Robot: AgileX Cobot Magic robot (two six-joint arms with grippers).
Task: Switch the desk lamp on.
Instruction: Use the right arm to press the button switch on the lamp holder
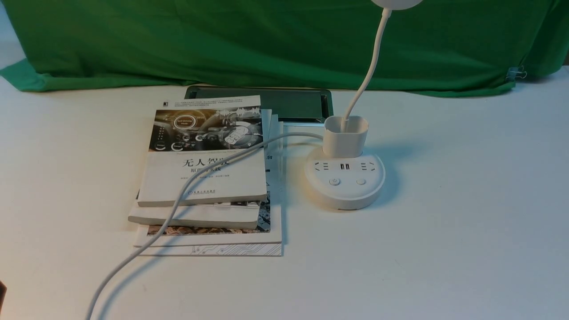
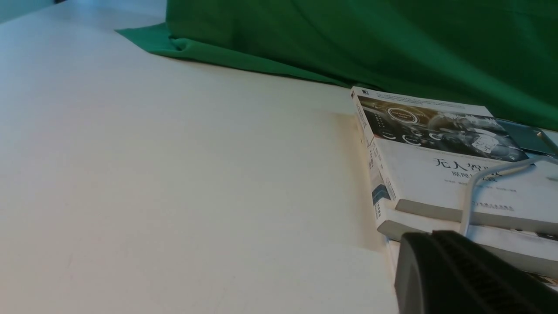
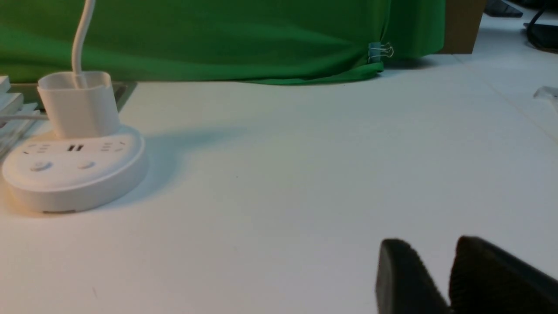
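The white desk lamp's round base [image 1: 344, 182] stands on the table right of centre. It has sockets, USB ports and two buttons [image 1: 334, 182]. A cup-shaped holder [image 1: 345, 135] and a thin gooseneck [image 1: 369, 71] rise from it, and the head [image 1: 395, 2] is cut off by the top edge. The base also shows in the right wrist view [image 3: 74, 172]. My right gripper [image 3: 433, 244] hovers low over bare table, well away from the base, its jaws a narrow gap apart and empty. My left gripper [image 2: 429, 237] is shut and empty, beside the books.
A stack of books [image 1: 204, 178] lies left of the lamp, with the lamp's white cord [image 1: 178, 200] running over it towards the front edge. A dark tray [image 1: 284, 104] sits behind the books. A green cloth [image 1: 266, 40] hangs along the back.
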